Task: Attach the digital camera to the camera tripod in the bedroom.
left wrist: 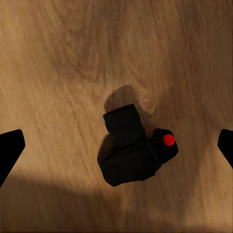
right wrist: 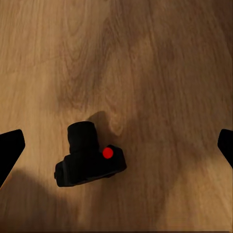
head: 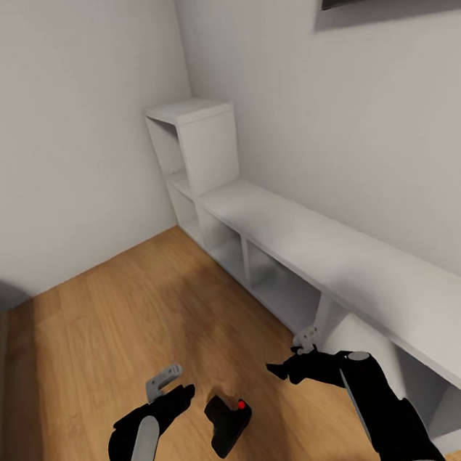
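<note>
Nearest us, the digital camera (head: 228, 423) lies on the wood floor (head: 125, 318) between our two grippers, lens forward and red dot up. Our left gripper (head: 170, 387) and right gripper (head: 292, 357) both hang above it with jaws spread wide, holding nothing. White cube shelving (head: 292, 251) runs along the wall beyond the right jaws.

arms (head: 136, 449): black, grey panels | pincer fingers (head: 165, 378): black

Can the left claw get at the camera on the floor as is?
Probably yes. The camera lies on bare wood floor, between the open left claw and right claw. Nothing stands between the left claw and it, and it shows between that claw's fingers.
</note>
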`<state>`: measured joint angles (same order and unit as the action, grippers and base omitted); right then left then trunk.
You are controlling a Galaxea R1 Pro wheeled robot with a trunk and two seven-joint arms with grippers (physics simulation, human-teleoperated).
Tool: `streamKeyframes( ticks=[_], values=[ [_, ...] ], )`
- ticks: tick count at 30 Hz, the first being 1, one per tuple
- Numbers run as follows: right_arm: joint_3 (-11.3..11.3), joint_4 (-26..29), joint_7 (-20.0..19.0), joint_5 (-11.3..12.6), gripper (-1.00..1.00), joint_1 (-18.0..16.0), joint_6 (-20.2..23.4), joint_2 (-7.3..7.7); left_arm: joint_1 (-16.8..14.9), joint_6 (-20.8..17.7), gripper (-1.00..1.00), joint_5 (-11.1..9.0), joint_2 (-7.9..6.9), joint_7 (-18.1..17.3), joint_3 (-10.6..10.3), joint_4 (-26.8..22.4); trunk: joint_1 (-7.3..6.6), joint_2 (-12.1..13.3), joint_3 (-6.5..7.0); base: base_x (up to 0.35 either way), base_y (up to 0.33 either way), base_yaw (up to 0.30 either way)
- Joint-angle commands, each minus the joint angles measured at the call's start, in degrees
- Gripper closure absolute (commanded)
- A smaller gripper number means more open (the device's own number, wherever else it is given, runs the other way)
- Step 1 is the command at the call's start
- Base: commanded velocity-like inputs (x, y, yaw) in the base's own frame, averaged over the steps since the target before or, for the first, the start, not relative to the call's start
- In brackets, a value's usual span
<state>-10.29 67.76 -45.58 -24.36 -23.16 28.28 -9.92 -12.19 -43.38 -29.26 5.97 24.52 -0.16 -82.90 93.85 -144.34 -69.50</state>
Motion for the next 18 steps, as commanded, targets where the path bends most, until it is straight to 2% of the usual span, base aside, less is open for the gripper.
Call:
streamKeyframes(
  ticks=[1, 18],
  values=[
    [-0.19, 0.08, -0.49, -0.43, -1.0, -0.04, 0.19, -0.08, -0.03, -0.12, -1.0, -0.59, 0.0, 0.54, -0.02, -0.07, 0.01, -0.04, -0.28, 0.0, 0.0, 0.0],
    [-0.24, 0.65, -0.47, -0.43, -1.0, -0.04, 0.24, -0.08, -0.03, -0.12, -1.0, -0.6, 0.0, 0.61, -0.09, -0.07, 0.45, -0.27, -4.04, 0.0, 0.0, 0.0]
  ],
)
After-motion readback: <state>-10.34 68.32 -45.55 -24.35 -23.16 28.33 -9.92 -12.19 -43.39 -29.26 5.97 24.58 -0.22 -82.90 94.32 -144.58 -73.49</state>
